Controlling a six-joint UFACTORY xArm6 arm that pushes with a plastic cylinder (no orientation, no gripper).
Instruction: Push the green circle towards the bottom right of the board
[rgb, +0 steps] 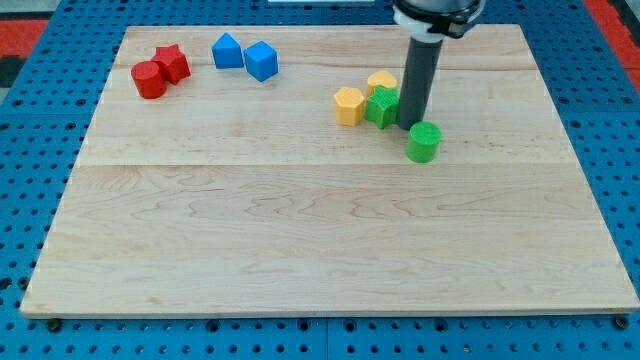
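So my tip (411, 126), the bottom end of the dark rod (no claw here, so nothing to clench or release), sits right against the upper-left edge of the green circle block (424, 142), which looks like the right side to shove from toward the bottom right. That circle sits upper-right of centre on the pale wooden board (300, 240), far from its corner. Behind my tip, the other green block (381, 106) and two yellow blocks (349, 105) (381, 82) huddle together; red and blue pairs are well apart, top left.
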